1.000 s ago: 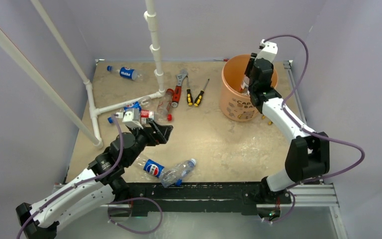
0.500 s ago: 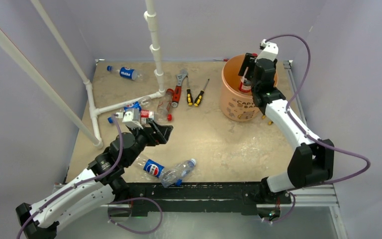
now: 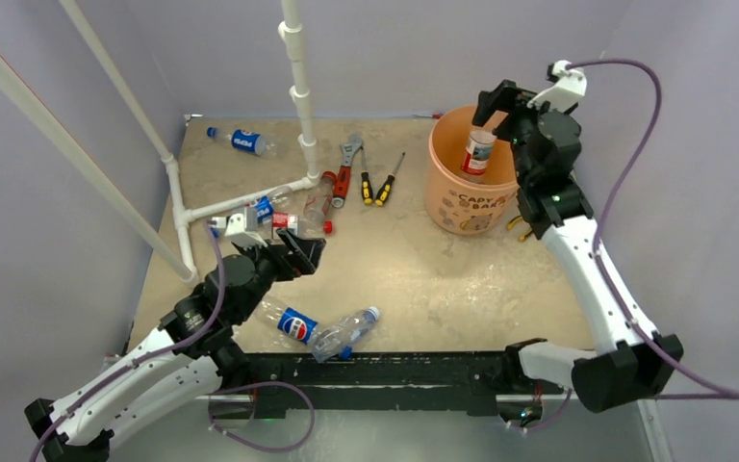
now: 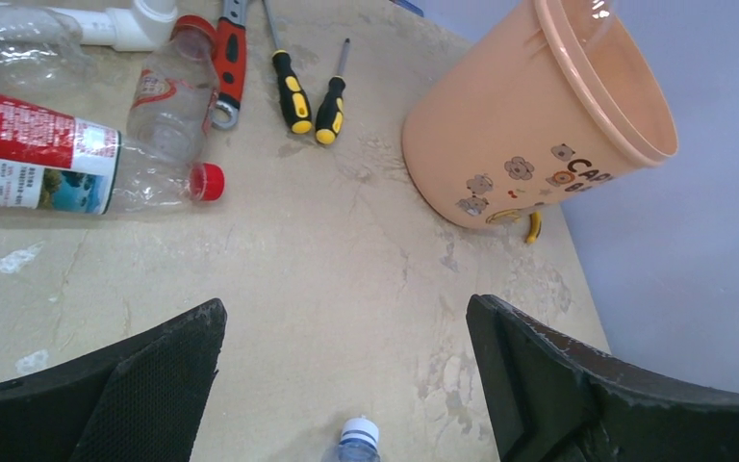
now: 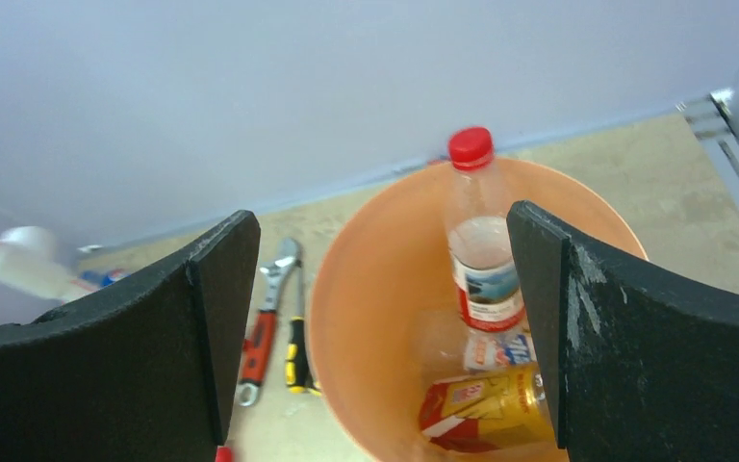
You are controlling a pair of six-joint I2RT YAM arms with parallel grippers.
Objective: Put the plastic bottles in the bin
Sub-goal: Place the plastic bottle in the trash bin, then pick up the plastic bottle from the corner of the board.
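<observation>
Two claws, both spread wide, gripping nothing. Between the fingers of right claw (image 5: 382, 226), touching neither: clear plastic bottle with red cap (image 5: 481, 260), upright, down inside round orange plastic bin (image 5: 346, 318) directly beneath. Lower in the bin: crumpled yellow-and-red-labelled bottle (image 5: 486, 414). Left claw (image 4: 346, 310) high over beige table (image 4: 346, 241), well apart from the bin. Beneath it: clear white-capped bottle (image 4: 358, 438), beside blue-labelled Pepsi bottle (image 3: 293, 325). Ahead, to its left: red-labelled bottle (image 4: 67, 164) lying flat, red cap on. Further ahead: red-handled wrench (image 4: 231, 48) and two yellow-black screwdrivers (image 4: 292, 94). Farthest, near the table's back edge: another blue-labelled bottle (image 3: 242, 141).
</observation>
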